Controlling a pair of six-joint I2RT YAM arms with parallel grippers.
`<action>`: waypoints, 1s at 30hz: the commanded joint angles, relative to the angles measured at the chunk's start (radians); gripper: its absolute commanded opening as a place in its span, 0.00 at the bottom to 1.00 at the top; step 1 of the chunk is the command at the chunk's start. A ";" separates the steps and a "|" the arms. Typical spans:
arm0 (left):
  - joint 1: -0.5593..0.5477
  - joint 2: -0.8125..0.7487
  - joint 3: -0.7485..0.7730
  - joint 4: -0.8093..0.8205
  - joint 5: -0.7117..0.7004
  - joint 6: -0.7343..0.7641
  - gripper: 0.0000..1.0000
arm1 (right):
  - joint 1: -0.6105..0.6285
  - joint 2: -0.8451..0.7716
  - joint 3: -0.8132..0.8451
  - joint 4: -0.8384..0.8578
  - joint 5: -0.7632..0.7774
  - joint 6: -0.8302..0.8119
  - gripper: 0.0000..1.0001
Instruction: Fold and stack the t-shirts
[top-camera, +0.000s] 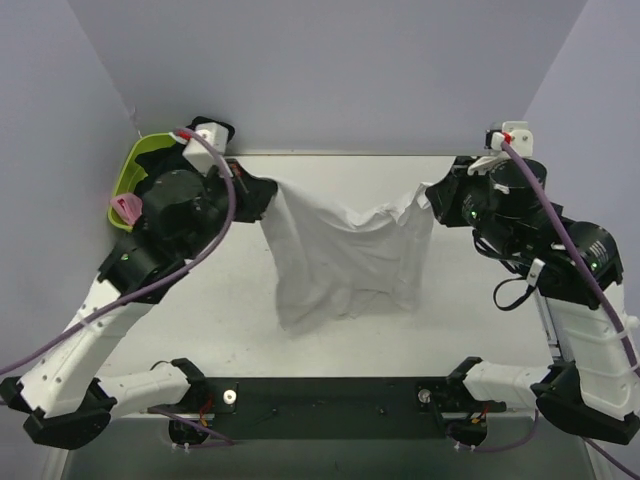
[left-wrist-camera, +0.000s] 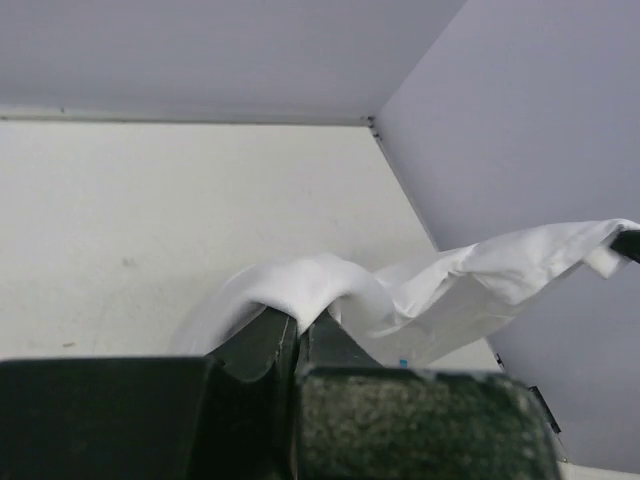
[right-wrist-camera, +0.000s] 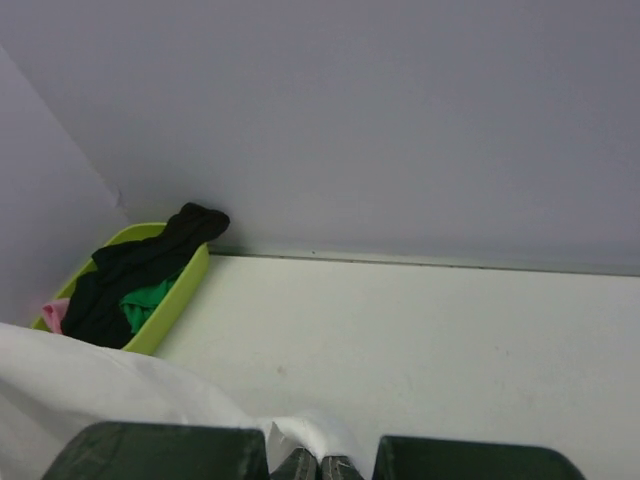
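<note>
Both pairs of fingers are clamped on cloth. The left gripper (left-wrist-camera: 298, 328) pinches a rolled edge of the white t-shirt (top-camera: 345, 250) between closed jaws. The right gripper (right-wrist-camera: 322, 464) bites a small tuck of the same garment, jaws shut with only a sliver of fabric showing between them.

Held at two upper corners, the shirt hangs between the arms above the far half of the table (top-camera: 200, 300). Its top edge sags in a shallow curve, and its lower part drapes down so that the bottom appears to rest, crumpled, on the tabletop near the middle.

The step in hand looks like spreading the shirt out before the first fold; no fold has yet been made. The next move likely calls for both arms to draw apart and take out the sag, then lower together to lay the garment flat.

The cloth is plain, soft and heavily creased, with long folds running down from each grip. Which edge is the collar and which the hem cannot be told from these views.

At the far left corner, the green basket (right-wrist-camera: 185, 285) holds a black shirt (right-wrist-camera: 140, 262), a green shirt (right-wrist-camera: 148, 300) and a pink shirt (right-wrist-camera: 52, 315), heaped together and unfolded.
</note>
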 joint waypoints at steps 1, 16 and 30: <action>0.020 -0.033 0.145 -0.186 0.055 0.138 0.00 | -0.002 -0.081 0.052 0.084 -0.105 -0.076 0.00; 0.021 -0.228 0.220 -0.172 0.065 0.145 0.00 | -0.003 -0.319 0.115 0.164 -0.363 -0.111 0.00; 0.021 -0.212 0.014 -0.042 0.017 0.132 0.00 | -0.005 -0.199 0.017 0.193 -0.176 -0.132 0.00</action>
